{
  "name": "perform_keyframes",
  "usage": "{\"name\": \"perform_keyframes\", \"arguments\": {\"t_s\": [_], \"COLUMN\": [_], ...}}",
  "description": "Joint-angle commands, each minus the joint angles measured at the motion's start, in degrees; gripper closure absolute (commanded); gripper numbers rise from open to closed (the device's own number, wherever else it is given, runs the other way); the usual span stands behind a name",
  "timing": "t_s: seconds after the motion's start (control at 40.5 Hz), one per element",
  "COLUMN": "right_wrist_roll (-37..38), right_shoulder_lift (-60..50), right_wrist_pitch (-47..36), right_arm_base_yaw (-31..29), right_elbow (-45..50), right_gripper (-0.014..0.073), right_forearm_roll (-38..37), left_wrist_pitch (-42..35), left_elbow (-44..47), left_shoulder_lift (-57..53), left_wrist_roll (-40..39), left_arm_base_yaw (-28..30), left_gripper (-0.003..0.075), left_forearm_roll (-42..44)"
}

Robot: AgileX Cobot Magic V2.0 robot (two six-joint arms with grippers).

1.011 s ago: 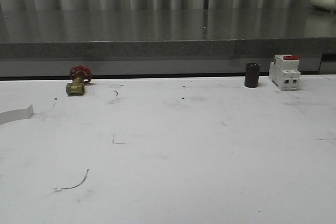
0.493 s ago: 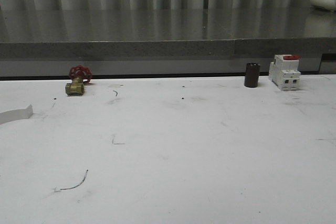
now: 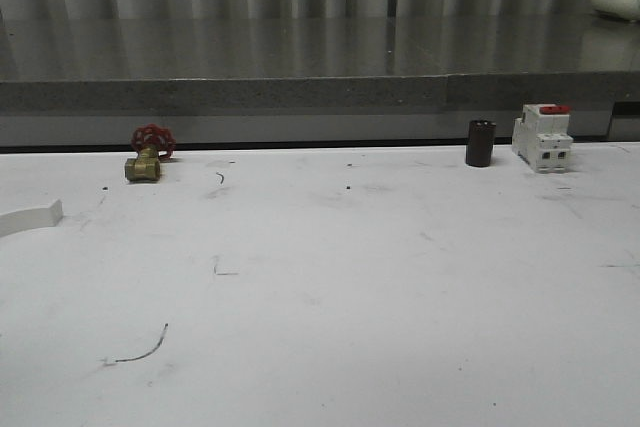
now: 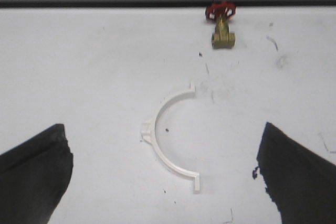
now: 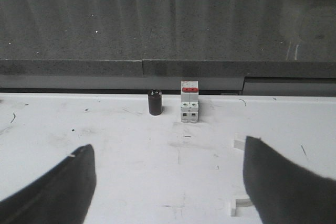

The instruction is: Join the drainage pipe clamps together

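careful: left claw (image 4: 165, 177) spread wide, empty over clamp half (image 4: 169, 136); thin rim may slip from your pinch on bench (image 4: 79, 66).

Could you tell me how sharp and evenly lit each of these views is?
Front view: soft, flat light, the valve and breaker slightly fuzzy. Left wrist view: the clamp half is fairly crisp, the left gripper fingers are dark blurs. Right wrist view: the counter shows faint reflections, the right gripper fingers are blurred.
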Motion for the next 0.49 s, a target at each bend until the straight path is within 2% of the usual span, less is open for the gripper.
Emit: {"name": "perform_keyframes", "arguments": {"t_s": [0.0, 0.321, 0.469], "right_wrist_roll": [-0.25, -0.25, -0.25], "right_shoulder_lift": [0.71, 0.71, 0.71], "right_wrist_pitch": [-3.96, -3.96, -3.96], "right_arm_base_yaw": [-0.35, -0.35, -0.35], "right_elbow": [-1.98, -1.98, -1.98], "right_gripper": [-0.0003, -0.0003, -0.0003], "right_forearm_roll": [-0.26, -0.26, -0.26], "left_wrist_pitch": [2.55, 12.73, 16.72], "left_elbow": [-7.18, -20.47, -26.12], "left_shoulder_lift": [7.87, 30.2, 39.21], "left_wrist_roll": [-0.26, -0.26, 2.73], "left_arm_base_yaw": [0.07, 0.07, 0.07], "left_gripper": [0.0041, 0.0041, 0.0041], "left_forearm_roll": [-0.54, 2.18, 2.16]}}
